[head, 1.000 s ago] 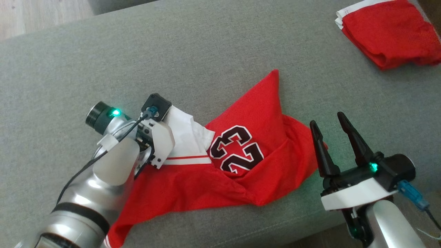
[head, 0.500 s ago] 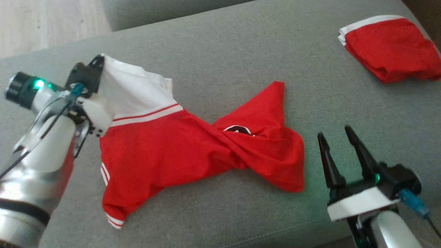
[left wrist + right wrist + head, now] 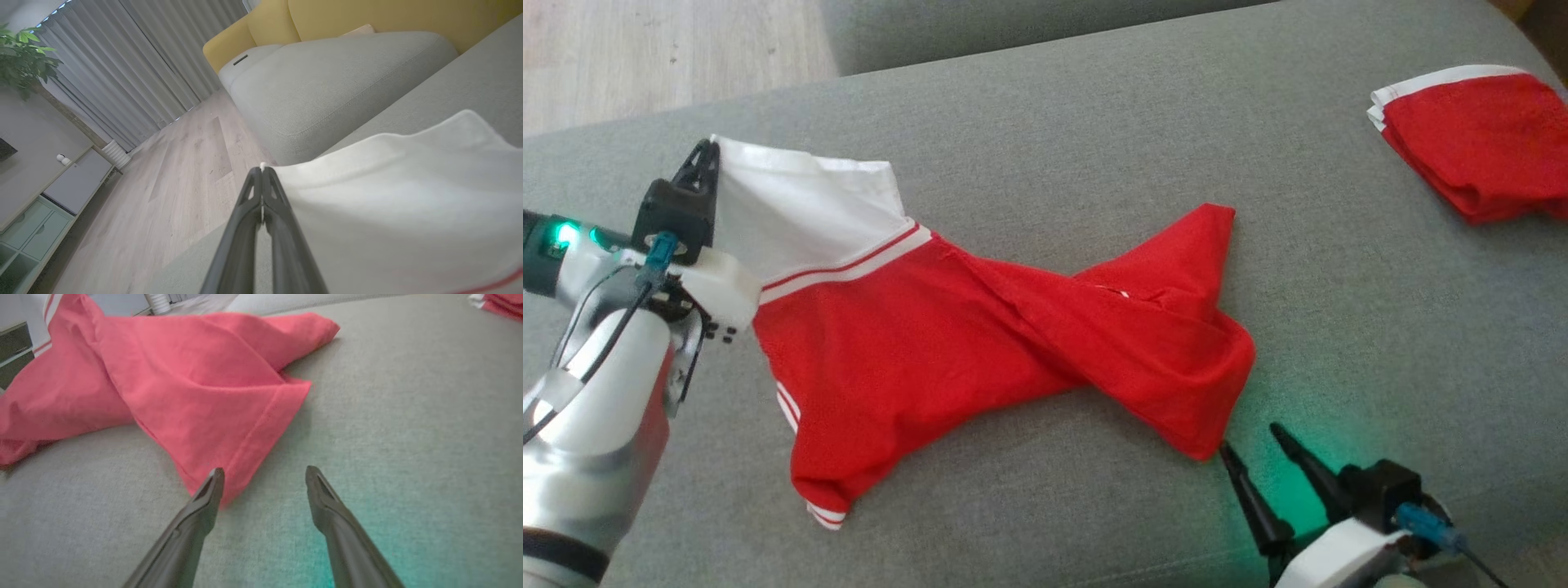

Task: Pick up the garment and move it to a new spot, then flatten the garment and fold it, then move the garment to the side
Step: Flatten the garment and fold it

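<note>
My left gripper has its two fingers pressed tight together on the white corner of the garment. It holds that corner on the left side of the gray couch. The red part of the garment lies twisted across the middle of the couch. My right gripper is near me on the right. Its fingers are spread wide and hold nothing. Its tips are just beside the garment's near right corner. Another red cloth, folded, lies far away on the right.
</note>
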`<state>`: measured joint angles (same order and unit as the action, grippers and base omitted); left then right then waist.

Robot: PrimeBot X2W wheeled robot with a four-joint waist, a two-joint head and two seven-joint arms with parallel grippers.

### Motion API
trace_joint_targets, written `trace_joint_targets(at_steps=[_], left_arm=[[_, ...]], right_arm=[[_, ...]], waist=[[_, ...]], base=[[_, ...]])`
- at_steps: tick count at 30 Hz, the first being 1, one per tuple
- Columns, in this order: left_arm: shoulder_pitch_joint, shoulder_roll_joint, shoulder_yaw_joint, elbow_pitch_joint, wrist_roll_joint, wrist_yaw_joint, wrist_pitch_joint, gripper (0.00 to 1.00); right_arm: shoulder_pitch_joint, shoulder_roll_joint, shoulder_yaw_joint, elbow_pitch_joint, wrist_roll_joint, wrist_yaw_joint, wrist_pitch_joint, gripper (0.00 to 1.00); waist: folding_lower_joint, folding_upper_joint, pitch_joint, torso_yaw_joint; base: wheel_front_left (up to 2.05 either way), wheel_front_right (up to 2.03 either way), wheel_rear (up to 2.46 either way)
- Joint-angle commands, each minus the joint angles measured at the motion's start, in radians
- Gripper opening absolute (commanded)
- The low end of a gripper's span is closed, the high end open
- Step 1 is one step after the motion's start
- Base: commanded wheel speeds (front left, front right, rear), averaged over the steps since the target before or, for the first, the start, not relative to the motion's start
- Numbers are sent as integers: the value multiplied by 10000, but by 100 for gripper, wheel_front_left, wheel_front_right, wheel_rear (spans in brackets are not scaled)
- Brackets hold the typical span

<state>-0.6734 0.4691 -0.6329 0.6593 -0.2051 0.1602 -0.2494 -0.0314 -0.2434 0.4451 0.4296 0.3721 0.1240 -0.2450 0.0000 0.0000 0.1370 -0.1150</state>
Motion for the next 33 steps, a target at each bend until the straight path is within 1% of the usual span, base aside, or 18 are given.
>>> trace_joint_targets(at_steps=[1,5,9,12,14,20,23,27,29,30,31,32,33], left_arm=[[-298,531,483,-340,-14,108,-118,0],[-101,558,468,-657,-35,223,-119,0],[18,544,396,-973,-42,301,-82,0],[29,587,332,-1159,-19,321,21,0],[3,629,287,-1268,11,325,96,0],[-118,715,196,-1529,69,361,258,0],[-179,805,152,-1601,148,426,342,0],[-245,999,132,-1634,233,498,412,0],[-257,1098,143,-1650,246,530,422,0],[-257,1177,164,-1665,236,566,426,0],[-254,1212,168,-1670,235,583,428,0],[-254,1212,168,-1670,235,583,428,0],[-247,1240,171,-1676,228,595,429,0]], right_arm=[[-290,-293,378,-190,266,67,42,100],[-369,-583,1295,-72,1155,67,201,100],[-543,-570,1738,64,2062,67,122,100],[-587,-408,2006,41,3380,67,233,100],[-663,-480,2187,32,4105,67,396,100],[-868,-777,2782,96,5457,67,549,100],[-988,-920,3047,123,5808,67,451,100],[-1100,-1109,3415,120,6190,67,288,80],[-1144,-1221,3591,49,6371,67,221,72],[-1186,-1341,3759,-48,6530,67,159,58],[-1210,-1408,3847,-98,6585,67,128,50],[-1210,-1408,3847,-98,6585,67,128,50],[-1234,-1474,3924,-139,6627,67,94,44]], waist=[[0,0,-12,9],[0,0,-78,69],[0,0,-94,191],[0,0,-61,302],[0,0,-17,372],[0,0,60,518],[0,0,81,539],[0,0,124,534],[0,0,128,521],[0,0,128,506],[0,0,127,495],[0,0,127,495],[0,0,121,483]], base=[[0,0,0],[0,0,0],[0,0,0],[0,0,0],[0,0,0],[0,0,0],[0,0,0],[0,0,0],[0,0,0],[0,0,0],[0,0,0],[0,0,0],[0,0,0]])
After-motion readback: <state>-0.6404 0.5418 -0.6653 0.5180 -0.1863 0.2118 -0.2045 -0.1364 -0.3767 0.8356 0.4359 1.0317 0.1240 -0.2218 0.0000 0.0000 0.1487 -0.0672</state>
